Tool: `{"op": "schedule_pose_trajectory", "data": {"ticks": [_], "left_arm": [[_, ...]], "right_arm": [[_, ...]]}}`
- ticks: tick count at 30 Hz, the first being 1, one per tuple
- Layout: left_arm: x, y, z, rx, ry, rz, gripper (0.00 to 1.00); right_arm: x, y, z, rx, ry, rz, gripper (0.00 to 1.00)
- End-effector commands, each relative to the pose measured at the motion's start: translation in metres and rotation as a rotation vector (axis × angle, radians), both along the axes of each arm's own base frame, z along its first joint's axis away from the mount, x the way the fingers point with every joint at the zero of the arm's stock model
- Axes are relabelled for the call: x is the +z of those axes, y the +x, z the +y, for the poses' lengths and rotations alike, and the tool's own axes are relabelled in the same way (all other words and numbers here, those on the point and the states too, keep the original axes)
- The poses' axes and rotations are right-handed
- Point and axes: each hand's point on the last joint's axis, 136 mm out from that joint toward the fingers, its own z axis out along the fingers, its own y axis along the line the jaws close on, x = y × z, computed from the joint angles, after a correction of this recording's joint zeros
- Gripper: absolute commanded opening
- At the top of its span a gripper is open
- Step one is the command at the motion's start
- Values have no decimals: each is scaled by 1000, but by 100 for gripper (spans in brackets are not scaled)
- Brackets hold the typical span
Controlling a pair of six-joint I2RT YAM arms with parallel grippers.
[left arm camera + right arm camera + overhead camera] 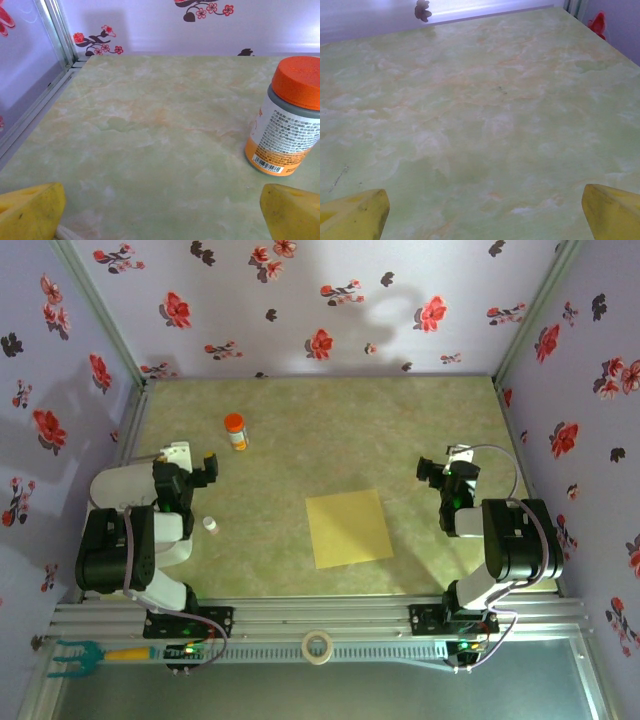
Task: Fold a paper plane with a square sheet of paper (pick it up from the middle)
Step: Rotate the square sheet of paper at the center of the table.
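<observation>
Orange-capped bottle (287,120): white-and-orange label, block of fine print, barcode near base. Print too small to read; no legible text.

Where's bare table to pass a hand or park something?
Bare: the far table from the orange-capped bottle to the right wall; also the strip between the yellow sheet and the open right hand. Crowded: near left, where bottle, small white object and open left hand cluster.
</observation>
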Motion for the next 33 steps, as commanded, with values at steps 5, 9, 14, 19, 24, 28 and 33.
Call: {"op": "schedule_pose_trajectory", "data": {"ticks": [5, 9, 14, 19, 24, 28, 33], "left_arm": [[8, -19, 8, 58, -23, 13, 100], [21, -21, 17, 123, -57, 58, 100], [46, -22, 19, 171, -152, 69, 100], [71, -41, 10, 187, -401, 62, 100], [86, -49, -41, -38, -634, 184, 100], [90, -59, -90, -193, -754, 312, 100], [79, -86, -139, -296, -691, 439, 100]], "right_arm": [[32, -3, 0, -8, -3, -12, 99], [61, -13, -8, -123, 130, 103, 99], [90, -25, 17, -131, 470, 125, 99], [112, -26, 89, 192, 773, 171, 99], [90, -43, 149, 293, 869, 395, 99], [53, -75, 198, 345, 854, 653, 99], [22, -110, 230, 388, 722, 779, 99]]}}
